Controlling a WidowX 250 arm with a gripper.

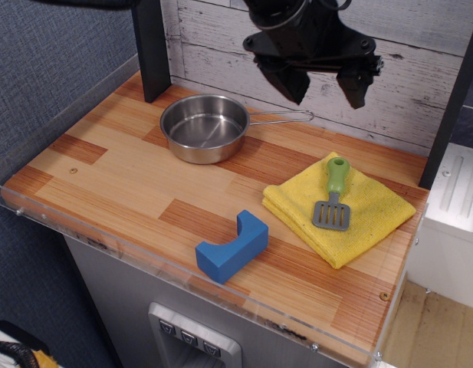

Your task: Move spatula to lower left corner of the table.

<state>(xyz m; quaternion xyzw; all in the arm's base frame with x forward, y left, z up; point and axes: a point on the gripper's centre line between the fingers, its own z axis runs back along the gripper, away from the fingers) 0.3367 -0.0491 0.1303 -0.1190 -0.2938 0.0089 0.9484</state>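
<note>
Toy kitchen test rig — plank table [129, 180]; acrylic rim; steel pan [204, 127]; white-board wall [420, 84].

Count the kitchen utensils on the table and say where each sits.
2. The spatula lies on the yellow cloth at the right; the pan stands at the back, left of centre. Nothing appears hidden.

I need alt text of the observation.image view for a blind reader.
A green-handled spatula lies on a folded yellow cloth at the right of a wooden table. The robot's open hand hangs above it; a steel pan and blue block are nearby.
</note>
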